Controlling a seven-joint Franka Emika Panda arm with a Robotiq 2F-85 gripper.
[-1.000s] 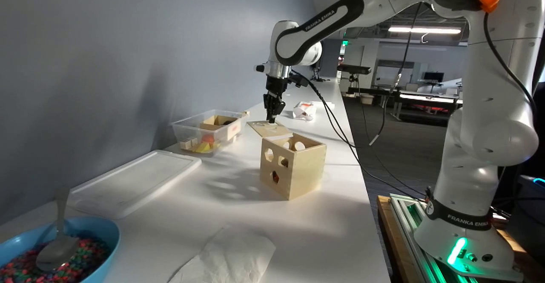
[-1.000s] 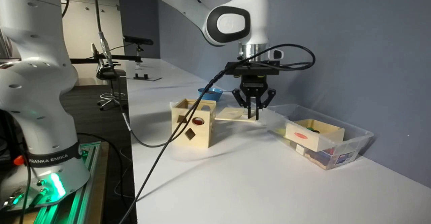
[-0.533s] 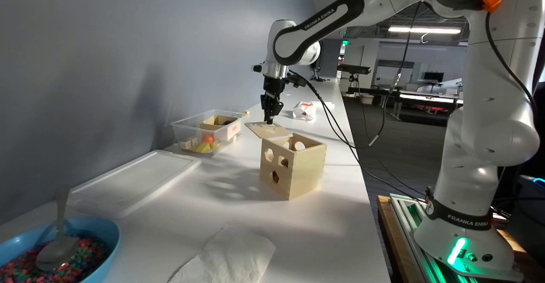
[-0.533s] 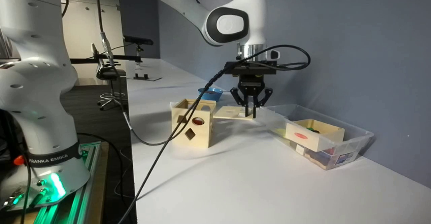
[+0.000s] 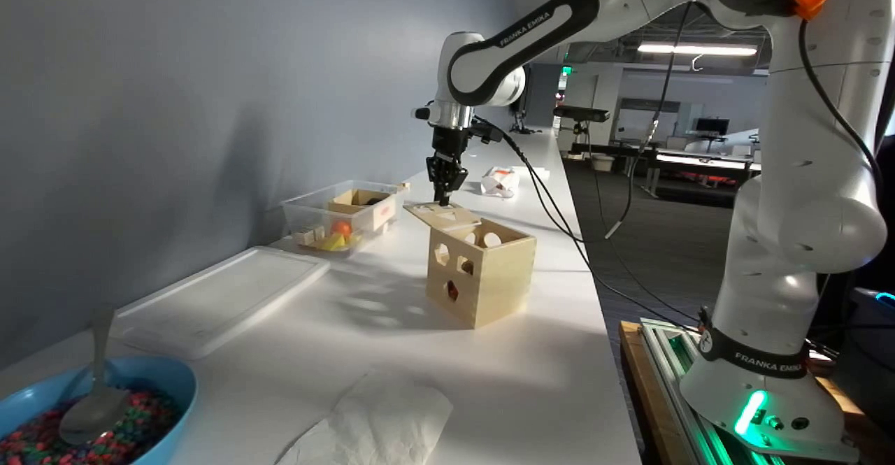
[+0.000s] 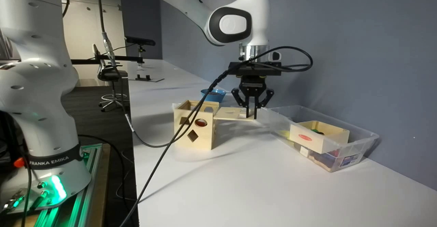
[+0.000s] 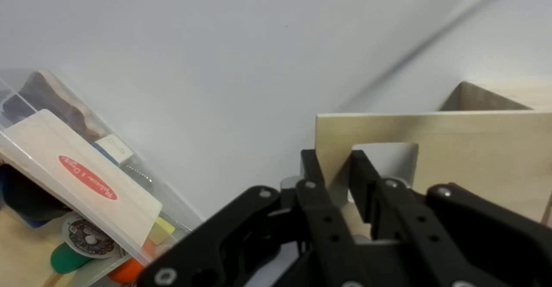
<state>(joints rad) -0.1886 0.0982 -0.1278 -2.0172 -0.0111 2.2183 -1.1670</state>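
My gripper [image 7: 333, 154] is shut on the edge strip of a flat wooden lid [image 7: 474, 157]. One finger [image 7: 360, 166] passes through a square hole in the lid. The other finger [image 7: 309, 166] is outside its edge. In both exterior views the gripper [image 5: 442, 203] [image 6: 251, 116] points down and holds the lid [image 6: 232, 113] roughly level, above the table. The lid's far end lies close against the top of a wooden shape-sorter box [image 5: 507, 280] [image 6: 205, 139]. I cannot tell whether they touch. The box is open on top and has shaped holes in its sides.
A clear plastic bin [image 6: 370, 139] with a small wooden box and blocks stands by the wall, near the gripper. A white bin cover [image 5: 224, 297], a blue bowl [image 5: 180, 395] with a spoon and a paper towel [image 5: 388, 416] lie farther along. A black cable [image 6: 164, 155] hangs before the box.
My gripper and the lid have moved a little toward the box. The gap between the lid and the box's top has narrowed. The grip on the lid has not changed.
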